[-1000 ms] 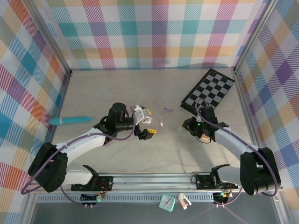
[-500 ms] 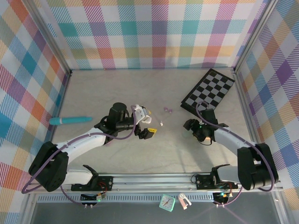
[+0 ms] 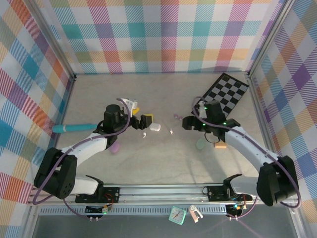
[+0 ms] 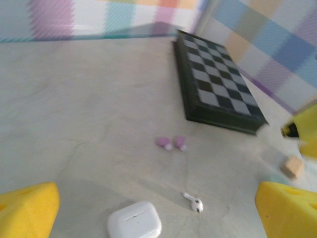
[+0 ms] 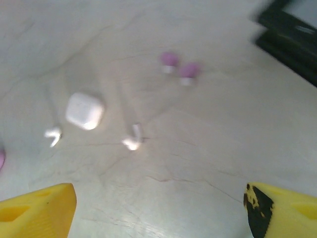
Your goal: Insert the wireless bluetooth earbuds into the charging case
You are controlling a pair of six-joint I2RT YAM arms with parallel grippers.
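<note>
We count four earbuds on the table (image 3: 163, 163). Two white earbuds (image 5: 132, 139) lie either side of the white case (image 3: 155, 127), one just beside it towards the left arm, one a bit off towards the right arm. Two lilac earbuds (image 4: 171, 143) sit as a pair close together, farther back, between the white case and the chessboard (image 3: 228, 94). All four are loose on the table, none in a case.

Left gripper (image 3: 142, 116): its yellow fingers (image 4: 27, 208) stand wide apart, nothing between them, touching nothing. It hangs just behind the white case (lid closed, as far as we can tell).

Right gripper (image 3: 187, 123): its fingers (image 5: 287, 208) are spread wide too, holding nothing, near the lilac pair and aimed at the white bits.

We count three cases:
- One white.
- One mint case (image 3: 200, 144), near the right arm's wrist.
- One lilac case (image 3: 115, 147), beside the left arm; it's small and blurry, so we can't say whether it is open.

Other things:
- One chessboard, at the far right.
- One tan block (image 3: 219, 145), just beside the mint case.
- One teal stick (image 3: 74, 128), by the left wall.
</note>
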